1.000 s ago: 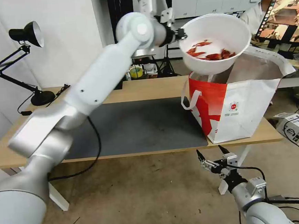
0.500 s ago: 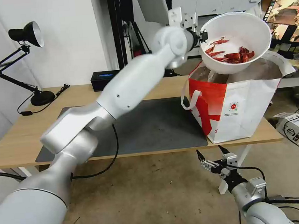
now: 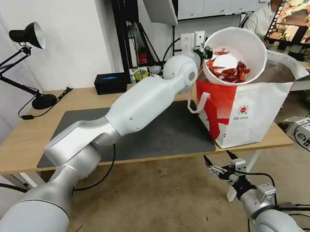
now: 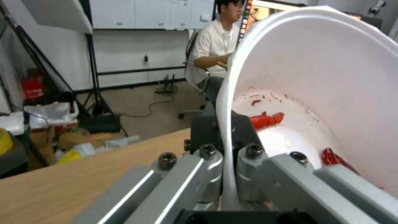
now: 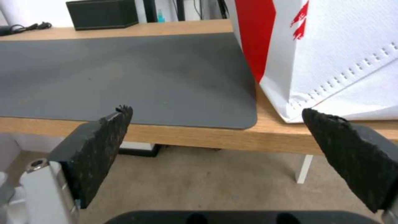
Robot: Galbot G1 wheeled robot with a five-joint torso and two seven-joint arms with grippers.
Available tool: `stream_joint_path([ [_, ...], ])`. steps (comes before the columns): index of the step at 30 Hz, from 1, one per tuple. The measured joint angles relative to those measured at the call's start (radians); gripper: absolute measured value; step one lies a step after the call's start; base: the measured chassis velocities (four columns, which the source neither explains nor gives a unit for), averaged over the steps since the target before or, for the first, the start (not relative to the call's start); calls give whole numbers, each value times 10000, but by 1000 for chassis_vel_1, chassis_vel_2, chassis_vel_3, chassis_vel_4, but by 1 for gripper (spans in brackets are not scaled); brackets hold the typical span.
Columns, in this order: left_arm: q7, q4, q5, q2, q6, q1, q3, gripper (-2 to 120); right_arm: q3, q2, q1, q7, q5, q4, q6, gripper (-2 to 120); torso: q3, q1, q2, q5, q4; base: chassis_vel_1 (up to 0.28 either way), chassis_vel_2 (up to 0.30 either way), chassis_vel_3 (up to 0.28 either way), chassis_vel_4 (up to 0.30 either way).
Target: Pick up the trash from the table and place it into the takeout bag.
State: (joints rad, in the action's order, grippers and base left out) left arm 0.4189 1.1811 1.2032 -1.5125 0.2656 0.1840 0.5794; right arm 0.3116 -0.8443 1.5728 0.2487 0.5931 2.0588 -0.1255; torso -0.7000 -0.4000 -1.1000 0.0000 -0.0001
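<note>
The left gripper (image 3: 205, 53) pinches the rim of the white bowl (image 3: 244, 41), tipped over the open takeout bag (image 3: 254, 104) at the table's (image 3: 14, 148) right end. The bowl hides the bag's inside. The right gripper (image 3: 219, 161) waits below the table's front edge, fingers apart

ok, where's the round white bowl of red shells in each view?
Head view: round white bowl tilted over the white and red takeout bag, rim pinched by the left gripper.
Left wrist view: bowl close up on the clamped rim.
Right wrist view: not in it.
Shared landmark: light-wood table.
</note>
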Motion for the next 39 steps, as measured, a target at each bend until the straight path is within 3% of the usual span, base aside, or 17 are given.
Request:
stream_joint_path([
  [5,-256,380,-135,386,79,-37,294,0,0,0,0,0,0,0,0,100,0,0,0,-1,1,0,0,0,0],
  [11,-641,756,236,711,1010,11,409,1,0,0,0,0,0,0,0,100,0,1,0,-1,1,0,0,0,0],
  [15,-733,864,476,771,1731,46,409,15,0,0,0,0,0,0,0,100,0,1,0,-1,1,0,0,0,0],
  [25,-756,854,850,701,2033,70,347,54,0,0,0,0,0,0,0,100,0,0,0,-1,0,0,0,0,0],
  [31,-803,976,858,800,1855,46,266,74,0,0,0,0,0,0,0,100,0,0,0,-1,-1,0,0,0,0],
  [36,-950,1240,851,1185,1054,-100,-47,94,0,0,0,0,0,0,0,100,0,0,0,-1,0,0,0,0,0],
  [39,-1076,1452,852,1489,592,-218,-266,99,0,0,0,0,0,0,0,100,0,0,0,-2,0,0,0,0,0],
])
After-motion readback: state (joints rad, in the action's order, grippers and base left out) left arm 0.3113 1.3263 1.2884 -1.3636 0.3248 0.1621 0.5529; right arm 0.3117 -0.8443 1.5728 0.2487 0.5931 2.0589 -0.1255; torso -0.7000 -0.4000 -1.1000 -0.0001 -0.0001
